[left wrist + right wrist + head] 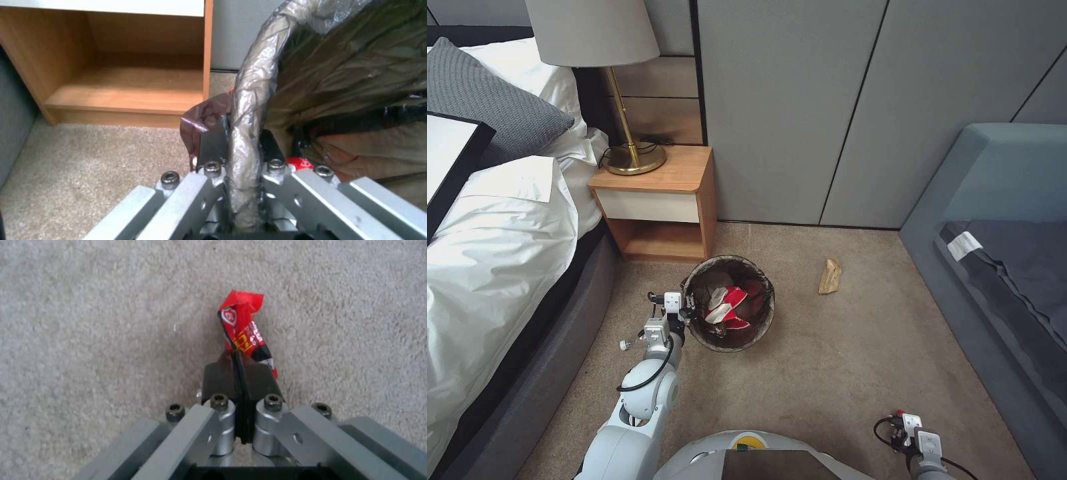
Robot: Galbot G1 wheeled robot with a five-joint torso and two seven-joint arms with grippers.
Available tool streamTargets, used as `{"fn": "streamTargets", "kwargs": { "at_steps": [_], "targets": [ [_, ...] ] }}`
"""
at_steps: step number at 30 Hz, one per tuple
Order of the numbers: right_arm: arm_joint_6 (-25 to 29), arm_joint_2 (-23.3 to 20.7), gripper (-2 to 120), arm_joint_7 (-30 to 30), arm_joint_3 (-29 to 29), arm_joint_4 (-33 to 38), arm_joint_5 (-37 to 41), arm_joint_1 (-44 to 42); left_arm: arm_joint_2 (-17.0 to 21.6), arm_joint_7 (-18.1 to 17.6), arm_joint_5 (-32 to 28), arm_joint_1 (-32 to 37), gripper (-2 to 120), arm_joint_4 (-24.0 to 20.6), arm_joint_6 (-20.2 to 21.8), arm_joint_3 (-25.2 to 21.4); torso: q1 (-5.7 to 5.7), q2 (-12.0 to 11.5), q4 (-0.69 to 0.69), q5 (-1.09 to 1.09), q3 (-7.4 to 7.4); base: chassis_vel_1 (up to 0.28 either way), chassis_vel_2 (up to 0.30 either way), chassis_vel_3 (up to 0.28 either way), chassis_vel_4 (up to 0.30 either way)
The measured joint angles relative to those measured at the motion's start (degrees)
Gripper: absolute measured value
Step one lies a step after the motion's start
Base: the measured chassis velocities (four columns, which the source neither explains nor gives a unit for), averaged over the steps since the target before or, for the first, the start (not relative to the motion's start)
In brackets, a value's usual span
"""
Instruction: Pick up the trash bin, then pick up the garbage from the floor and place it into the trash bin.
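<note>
The left gripper [240, 156] has its jaws clamped on the lined rim of the trash bin [730, 303], which sits by the nightstand [657, 200] with red-and-white cartons [727, 308] already inside. The right gripper [238, 373], low at the robot's right over the carpet [840, 360], has its jaws pinched tight on a thin red wrapper [245, 335]. The likeliest trouble is that wrapper: only its lower end is held, so it may slide free or cling to a pad when released, landing beside the bin and not in it. The bin is held by a single point on a slippery bag-covered rim, so it may tilt or slip and spill its load. A tan paper bag [830, 275] lies on the carpet well apart from the bin, toward the wall, not yet collected.
</note>
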Motion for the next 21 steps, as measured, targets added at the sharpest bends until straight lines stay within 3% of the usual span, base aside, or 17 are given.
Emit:
{"fn": "streamTargets", "kwargs": {
  "at_steps": [3,7,21],
  "targets": [
    [0.2,-0.1,9,0.0,0.1,-0.2,0.0,0.2,0.0,0.0,0.0,0.0,0,0.0,0.0,0.0,0.0,0.0,0.0,0.0,0.0,0.0,0.0,0.0,0.0],
    [0.7,-0.1,0,0.0,0.1,-0.5,-0.1,0.4,0.0,0.0,0.0,0.0,0,0.0,0.0,0.0,0.0,0.0,0.0,0.0,0.0,0.0,0.0,0.0,0.0],
    [2.1,-0.1,0,-0.5,0.2,-0.7,-1.0,0.3,0.0,0.1,-0.1,0.0,0,-0.2,-0.1,0.0,0.0,0.0,0.0,0.0,0.0,0.0,0.0,0.0,0.0]
  ]
}}
